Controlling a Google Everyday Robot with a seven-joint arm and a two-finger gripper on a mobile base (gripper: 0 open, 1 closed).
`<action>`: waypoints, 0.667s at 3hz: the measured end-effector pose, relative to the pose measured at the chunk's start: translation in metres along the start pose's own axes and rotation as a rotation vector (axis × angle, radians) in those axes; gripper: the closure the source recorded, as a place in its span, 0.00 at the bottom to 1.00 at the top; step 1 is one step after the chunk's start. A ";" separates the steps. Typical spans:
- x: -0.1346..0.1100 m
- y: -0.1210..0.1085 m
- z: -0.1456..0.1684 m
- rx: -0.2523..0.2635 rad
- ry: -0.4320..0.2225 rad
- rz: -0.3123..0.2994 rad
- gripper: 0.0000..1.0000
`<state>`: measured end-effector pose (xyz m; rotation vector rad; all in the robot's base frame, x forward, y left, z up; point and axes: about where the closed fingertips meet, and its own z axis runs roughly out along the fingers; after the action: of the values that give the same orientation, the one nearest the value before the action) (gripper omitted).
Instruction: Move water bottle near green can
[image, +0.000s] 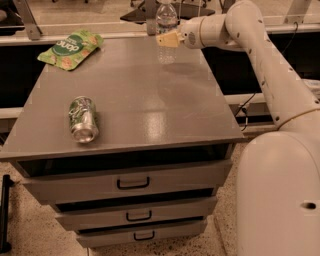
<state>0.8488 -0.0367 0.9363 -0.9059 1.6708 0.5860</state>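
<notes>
The water bottle is clear with a pale label band and stands upright at the far edge of the grey table; its cap is cut off by the top of the view. My gripper reaches in from the right and is shut on the bottle's middle, with a tan finger across its front. The bottle's base looks just off the tabletop. The green can lies on its side near the front left, far from the bottle.
A flat green snack bag lies at the table's far left corner. The table has three drawers in front. My white arm and base fill the right side.
</notes>
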 end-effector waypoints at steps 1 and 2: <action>0.001 0.000 0.001 -0.001 0.000 0.001 1.00; 0.000 0.051 0.011 -0.127 0.006 -0.032 1.00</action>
<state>0.8137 0.0014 0.9301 -1.0246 1.6358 0.6749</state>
